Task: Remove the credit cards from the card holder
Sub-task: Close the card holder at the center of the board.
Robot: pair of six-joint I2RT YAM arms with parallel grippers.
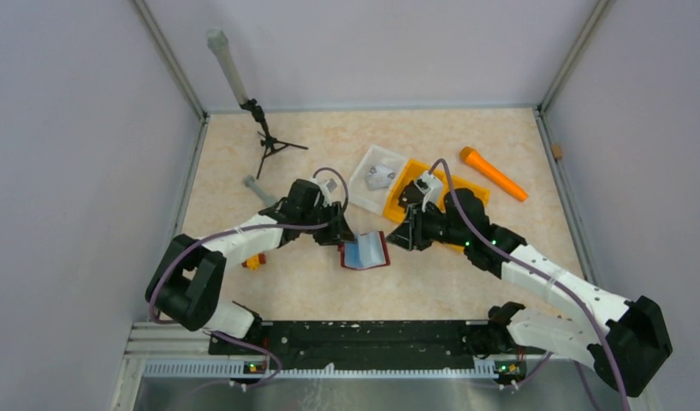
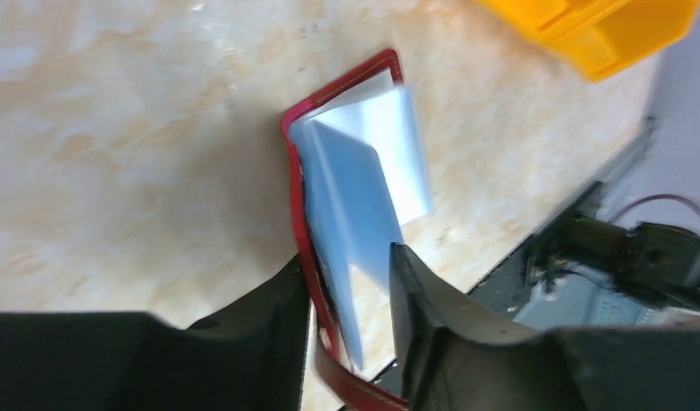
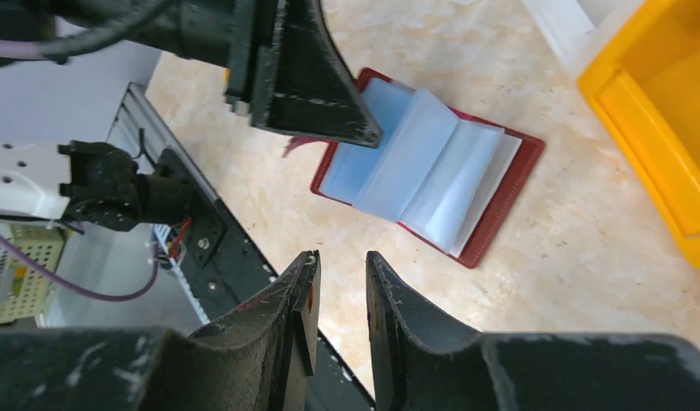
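Note:
The dark red card holder [image 1: 364,253] lies open on the table between my two grippers, its pale blue sleeves fanned upward. My left gripper [image 1: 341,242] is at its left end. In the left wrist view that gripper [image 2: 348,257] stands open, straddling the holder's red cover [image 2: 295,171] and one sleeve; the cover rests against one finger and a gap shows at the other. My right gripper [image 1: 404,241] hovers just right of the holder, open with nothing between its fingers [image 3: 342,257]. The holder [image 3: 432,163] lies ahead of it. I cannot make out any credit cards in the sleeves.
A yellow two-compartment tray [image 1: 475,190] and a white square tray [image 1: 364,163] holding a greyish thing stand behind the holder. An orange cylinder [image 1: 492,173] lies at the back right. A small black tripod [image 1: 265,141] stands at the back left. A black rail [image 1: 355,338] runs along the near edge.

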